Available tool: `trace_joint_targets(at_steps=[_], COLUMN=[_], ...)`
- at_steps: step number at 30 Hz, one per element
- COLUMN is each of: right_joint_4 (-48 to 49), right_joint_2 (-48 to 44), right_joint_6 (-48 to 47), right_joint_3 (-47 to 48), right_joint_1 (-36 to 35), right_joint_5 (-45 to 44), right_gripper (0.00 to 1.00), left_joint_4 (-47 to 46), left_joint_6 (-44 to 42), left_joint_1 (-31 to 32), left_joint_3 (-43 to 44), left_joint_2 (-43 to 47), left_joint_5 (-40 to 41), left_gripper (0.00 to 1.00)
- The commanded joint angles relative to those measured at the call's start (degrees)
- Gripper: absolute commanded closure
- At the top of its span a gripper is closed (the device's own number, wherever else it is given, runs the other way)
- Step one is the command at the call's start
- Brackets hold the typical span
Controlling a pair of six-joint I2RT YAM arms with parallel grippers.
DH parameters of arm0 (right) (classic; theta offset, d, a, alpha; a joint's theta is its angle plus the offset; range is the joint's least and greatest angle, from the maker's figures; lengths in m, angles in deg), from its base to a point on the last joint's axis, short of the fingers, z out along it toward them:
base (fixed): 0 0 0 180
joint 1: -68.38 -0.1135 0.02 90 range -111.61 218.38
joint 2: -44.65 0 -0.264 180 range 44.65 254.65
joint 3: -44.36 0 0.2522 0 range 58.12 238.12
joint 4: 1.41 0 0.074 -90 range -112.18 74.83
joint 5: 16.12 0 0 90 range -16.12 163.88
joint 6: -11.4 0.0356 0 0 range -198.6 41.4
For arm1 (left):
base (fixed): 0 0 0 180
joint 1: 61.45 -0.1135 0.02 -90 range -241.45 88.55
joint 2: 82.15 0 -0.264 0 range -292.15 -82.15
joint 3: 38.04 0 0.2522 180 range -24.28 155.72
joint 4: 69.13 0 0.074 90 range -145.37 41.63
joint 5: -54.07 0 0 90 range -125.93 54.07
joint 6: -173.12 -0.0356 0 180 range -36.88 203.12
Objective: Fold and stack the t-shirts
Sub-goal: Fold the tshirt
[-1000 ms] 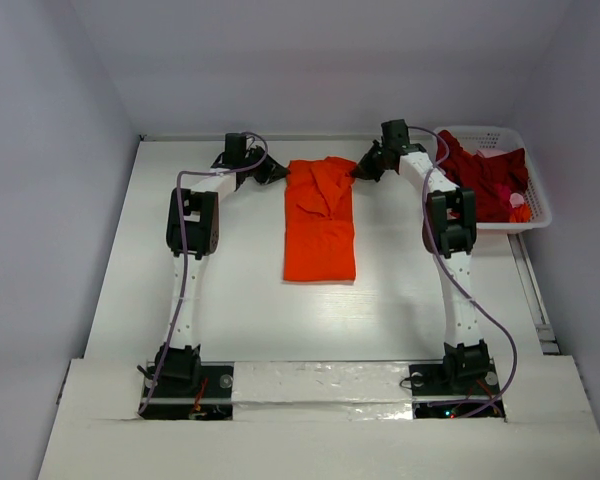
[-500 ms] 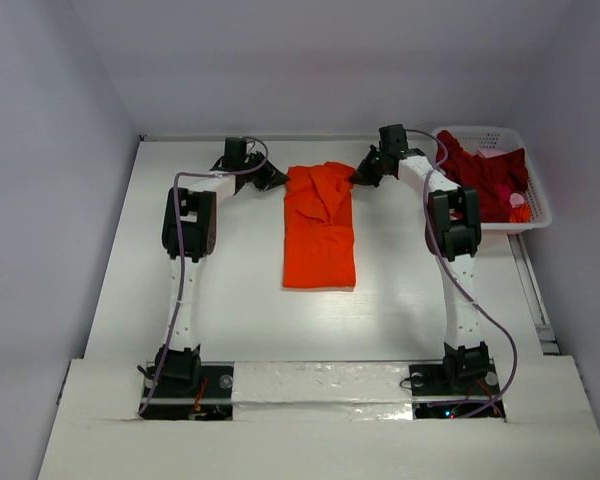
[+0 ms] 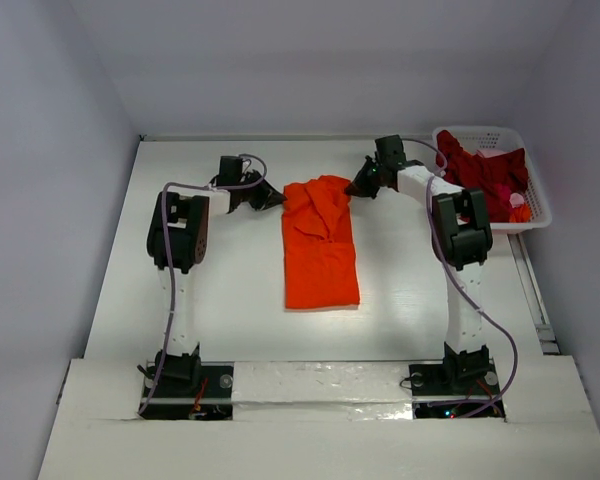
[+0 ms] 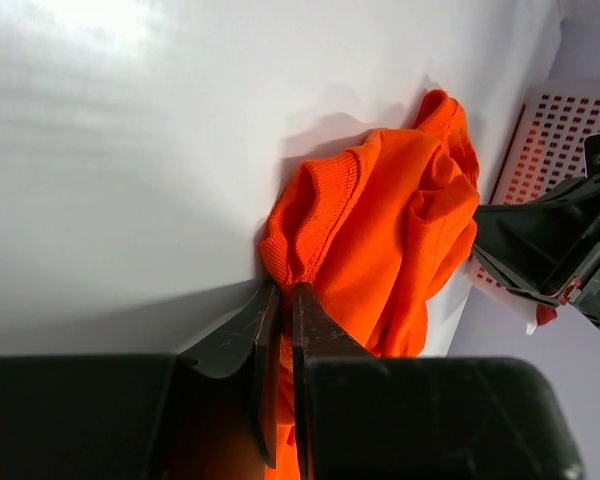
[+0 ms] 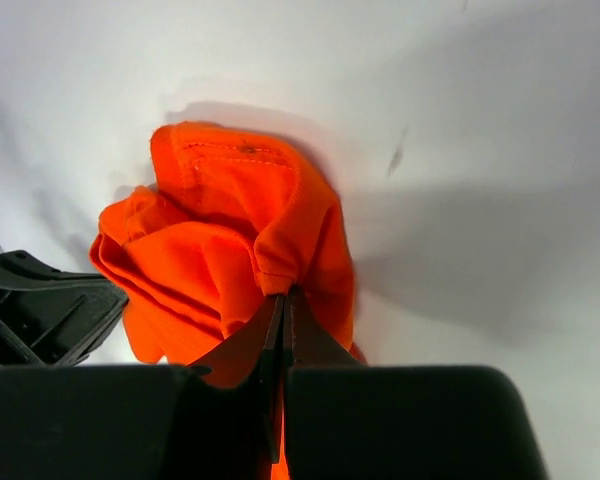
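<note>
The orange t-shirt [image 3: 320, 245] lies as a long folded strip in the middle of the table, its far end bunched and lifted. My left gripper [image 3: 278, 196] is shut on that end's left corner; in the left wrist view the orange t-shirt [image 4: 380, 230] is pinched between the jaws of that gripper [image 4: 283, 292]. My right gripper [image 3: 352, 188] is shut on the right corner, and the right wrist view shows the orange t-shirt [image 5: 230, 240] gathered at its tips [image 5: 282, 296]. Dark red t-shirts [image 3: 485, 180] sit heaped in the basket.
The white lattice basket [image 3: 536, 215] stands at the far right of the table, close to my right arm. The back wall runs just beyond both grippers. A metal rail [image 3: 528, 285] lines the table's right edge.
Both grippers have pulled toward the near side with the shirt's far end, which now rises bunched. The near hem has slid slightly closer to the arm bases.
</note>
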Motion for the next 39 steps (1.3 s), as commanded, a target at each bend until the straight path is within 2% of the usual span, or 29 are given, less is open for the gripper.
trace_joint_targets(at_steps=[1,12,26,35,39], right_joint_4=[5.24,10.61,13.08,11.50,8.95], right_joint_2=[-5.37,-16.26,-26.82,-23.05,-21.55], right_joint_6=[-0.21,1.11,1.63,1.02,0.14], right_joint_3=[-4.25,-21.64,-35.46,-31.69,-27.65], right_joint_1=[-1.53,-2.59,-5.23,-6.98,-6.98], right_joint_5=[0.35,-0.35,-0.79,2.37,2.64], right_gripper=[1.00,1.00,1.00,1.00,1.00], left_joint_4=[-0.89,1.56,9.73,12.72,16.15], left_joint_6=[-2.41,-4.60,-8.91,-9.53,-9.79], left_joint_1=[0.73,1.78,2.84,2.84,2.84], left_joint_3=[-4.64,-13.08,-21.69,-17.49,-10.99], left_joint_2=[4.97,13.66,22.55,20.62,17.46], left_joint_5=[1.03,3.05,7.09,8.94,9.82], left_gripper=[1.00,1.00,1.00,1.00,0.98])
